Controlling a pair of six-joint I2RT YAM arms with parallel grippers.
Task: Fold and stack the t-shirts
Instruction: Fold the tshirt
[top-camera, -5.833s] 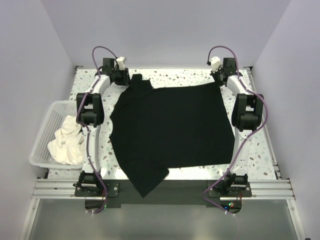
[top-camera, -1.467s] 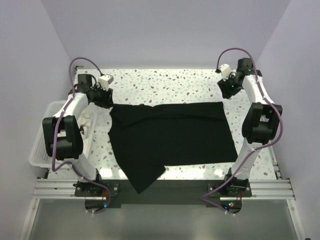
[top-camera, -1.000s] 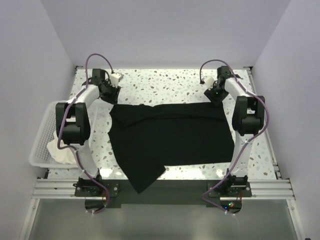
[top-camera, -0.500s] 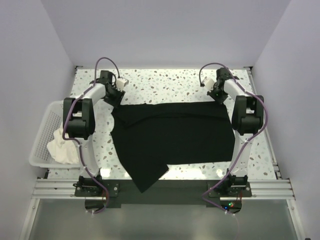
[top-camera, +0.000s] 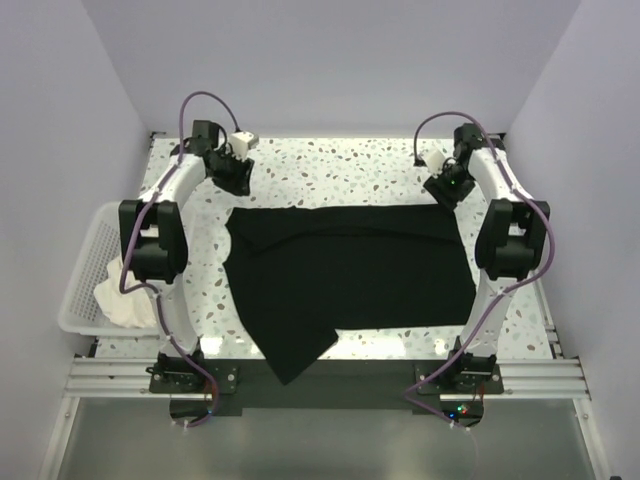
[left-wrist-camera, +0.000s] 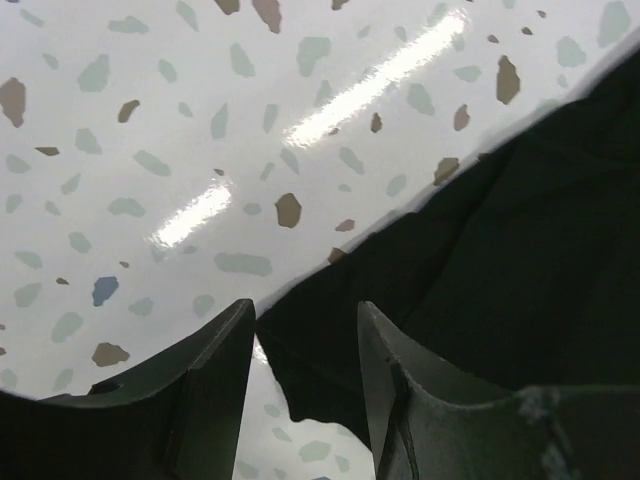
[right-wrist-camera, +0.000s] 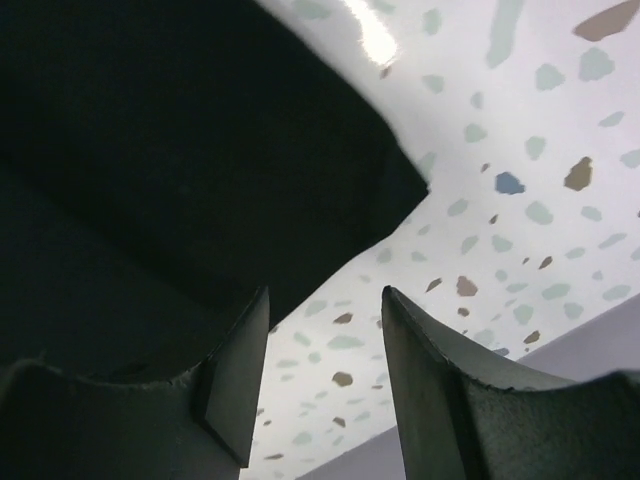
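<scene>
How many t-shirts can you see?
2. The black t-shirt lies spread on the table in the middle. The white t-shirt sits crumpled in the basket on the left. More could hide under it.

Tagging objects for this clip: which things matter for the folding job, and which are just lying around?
Job: black t-shirt, laid flat; white t-shirt, crumpled.
Lying about: white lattice basket holding the white t-shirt; speckled table.

Your black t-shirt (top-camera: 350, 265) is lying mid-frame; the left gripper (top-camera: 238, 180) and right gripper (top-camera: 441, 189) are hovering just beyond its upper corners.
</scene>
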